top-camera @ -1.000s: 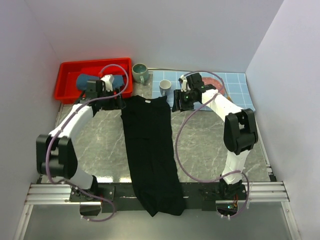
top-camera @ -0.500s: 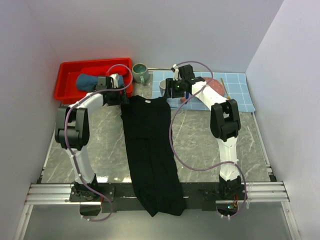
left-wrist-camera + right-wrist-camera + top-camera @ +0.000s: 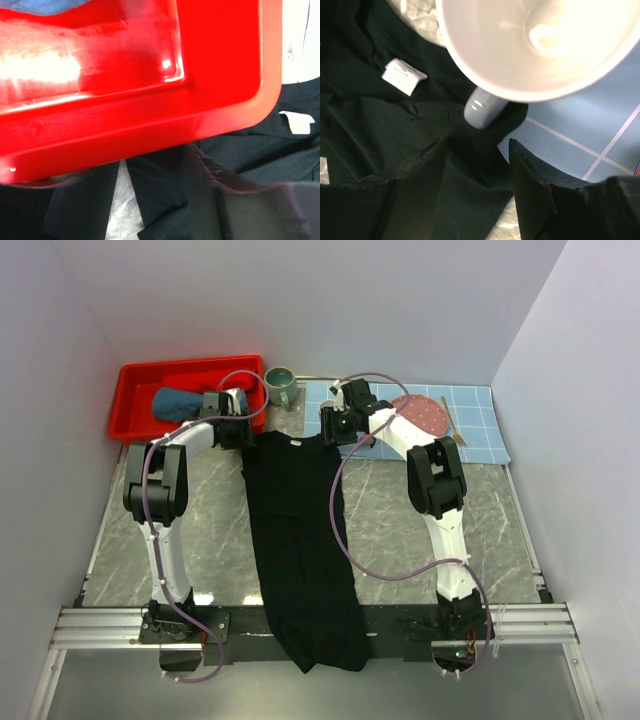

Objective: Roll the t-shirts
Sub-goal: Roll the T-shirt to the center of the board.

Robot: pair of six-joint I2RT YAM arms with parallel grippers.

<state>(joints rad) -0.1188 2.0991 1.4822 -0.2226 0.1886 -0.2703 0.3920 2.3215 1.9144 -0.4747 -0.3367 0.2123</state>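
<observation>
— What is in the red tray (image 3: 135, 420)?

— A slate-blue t-shirt (image 3: 178, 403), rolled up. It lies in the tray's right half with its long axis along the tray's long side. The left arm hides its right end.

— Any other containers?

— A green mug (image 3: 280, 385) stands just beside the tray's right end, and it looks empty. Further right of the tray, a white mug (image 3: 535, 45) sits at the edge of the blue-checked placemat (image 3: 475, 425). The right wrist view looks into it and shows only its white inside. A pink plate (image 3: 425, 415) lies on that placemat, well apart from the tray.

— And the black t-shirt (image 3: 300, 540)?

— It lies flat on the table (image 3: 420, 530) as a long narrow strip. Its collar end, with the white neck label (image 3: 403, 76), points to the far side and sits just beside the tray's near right corner. The long axis runs away from the tray toward the arm bases, leaning a little right. The hem hangs over the table's near edge.

— The grippers?

— The left gripper (image 3: 132, 175) hovers at the tray's near right corner, over the shirt's left collar corner. Its fingers are spread and nothing is pinched. The right gripper (image 3: 476, 145) is right of the tray, at the shirt's other collar corner beside the white mug's handle. Its jaws are likewise apart above the cloth, holding nothing.
</observation>
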